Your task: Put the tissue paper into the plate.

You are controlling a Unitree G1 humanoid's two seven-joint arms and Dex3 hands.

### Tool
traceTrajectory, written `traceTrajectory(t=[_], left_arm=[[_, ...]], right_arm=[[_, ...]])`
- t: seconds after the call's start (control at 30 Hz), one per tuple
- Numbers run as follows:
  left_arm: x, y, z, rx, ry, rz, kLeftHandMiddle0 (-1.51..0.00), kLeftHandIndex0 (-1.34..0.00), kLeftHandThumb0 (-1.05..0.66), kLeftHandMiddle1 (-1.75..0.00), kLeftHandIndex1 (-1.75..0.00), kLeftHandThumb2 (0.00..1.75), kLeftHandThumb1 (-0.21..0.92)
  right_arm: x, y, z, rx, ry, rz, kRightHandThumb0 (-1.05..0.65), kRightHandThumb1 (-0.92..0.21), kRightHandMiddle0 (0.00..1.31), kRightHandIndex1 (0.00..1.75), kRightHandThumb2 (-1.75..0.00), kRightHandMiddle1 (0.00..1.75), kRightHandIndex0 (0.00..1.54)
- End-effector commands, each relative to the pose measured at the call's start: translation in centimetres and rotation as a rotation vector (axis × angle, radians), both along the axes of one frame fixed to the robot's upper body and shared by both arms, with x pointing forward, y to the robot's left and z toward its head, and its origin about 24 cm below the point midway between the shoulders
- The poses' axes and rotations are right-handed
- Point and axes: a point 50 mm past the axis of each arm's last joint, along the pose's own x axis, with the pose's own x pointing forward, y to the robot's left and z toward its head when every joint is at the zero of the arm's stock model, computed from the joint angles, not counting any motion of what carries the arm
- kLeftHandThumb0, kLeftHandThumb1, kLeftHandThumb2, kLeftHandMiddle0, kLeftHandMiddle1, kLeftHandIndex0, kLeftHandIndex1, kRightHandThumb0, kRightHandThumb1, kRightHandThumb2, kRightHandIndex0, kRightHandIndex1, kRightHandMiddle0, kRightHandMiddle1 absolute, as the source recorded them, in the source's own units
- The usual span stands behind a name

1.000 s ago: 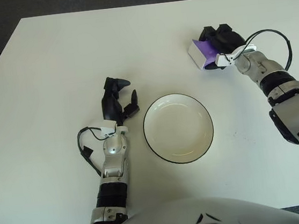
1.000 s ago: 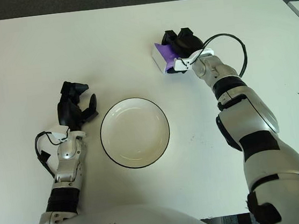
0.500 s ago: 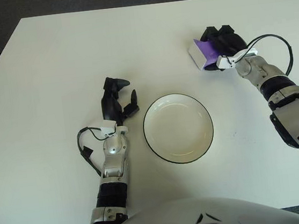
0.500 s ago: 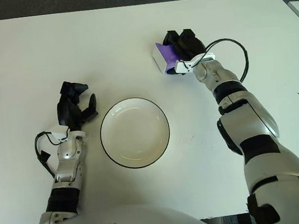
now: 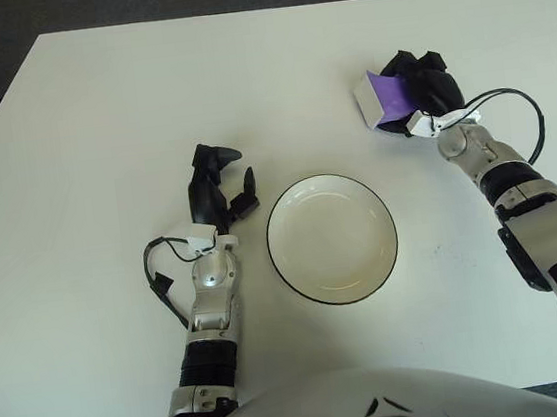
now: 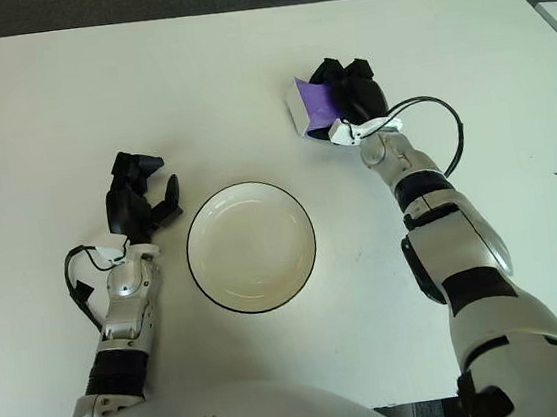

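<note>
right hand (image 5: 418, 92) gripping tissue pack (image 5: 379, 99), seemingly lifted since

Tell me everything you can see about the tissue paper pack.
The tissue paper pack is a small, soft-looking packet, purple on top with a white end. It sits tilted at the table's far right, beyond the plate. The right robot hand has black fingers wrapped over it; its underside is hidden.
</note>
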Motion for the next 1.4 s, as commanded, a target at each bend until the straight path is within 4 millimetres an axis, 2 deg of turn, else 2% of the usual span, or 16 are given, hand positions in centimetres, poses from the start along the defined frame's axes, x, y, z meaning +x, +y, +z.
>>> traceTrajectory(t=[0.0, 0.2, 0.37, 0.67, 1.2, 1.37], left_arm=[[-2.2, -0.1, -4.0, -0.032, 0.203, 0.012, -0.64, -0.44, 0.00, -1.26, -1.75, 0.96, 0.49], [-2.2, -0.1, -4.0, -0.042, 0.199, 0.010, -0.64, -0.44, 0.00, -1.26, -1.75, 0.96, 0.49], [-2.1, -0.2, -4.0, -0.045, 0.191, 0.011, -0.64, -0.43, 0.00, -1.26, -1.75, 0.95, 0.50], [-2.1, -0.2, -4.0, -0.040, 0.189, 0.010, -0.64, -0.42, 0.00, -1.26, -1.75, 0.95, 0.51], [-1.9, -0.3, -4.0, -0.039, 0.190, 0.007, -0.62, -0.43, 0.00, -1.26, -1.75, 0.94, 0.51], [-1.8, -0.3, -3.9, -0.029, 0.184, 0.002, -0.62, -0.45, 0.00, -1.26, -1.75, 0.96, 0.50]], right_arm=[[-1.2, 0.1, -3.0, 0.064, 0.125, 0.024, -0.22, -0.25, 0.98, 1.75, -1.36, 1.75, 1.27], [-1.3, 0.1, -2.2, 0.173, 0.131, 0.085, -0.13, -0.16, 1.08, 1.75, -1.50, 1.75, 1.32], [-1.4, 0.1, -1.4, 0.230, 0.131, 0.140, -0.11, -0.12, 1.13, 1.75, -1.54, 1.75, 1.35], [-1.7, 0.5, 0.4, 0.272, 0.096, 0.234, -0.11, -0.12, 1.18, 1.75, -1.57, 1.75, 1.40], [-3.6, 1.3, 3.2, 0.291, -0.001, 0.360, -0.13, -0.09, 1.22, 1.75, -1.60, 1.75, 1.44], [-4.6, 1.8, 4.4, 0.302, -0.001, 0.446, -0.13, -0.08, 1.22, 1.75, -1.62, 1.75, 1.42]])
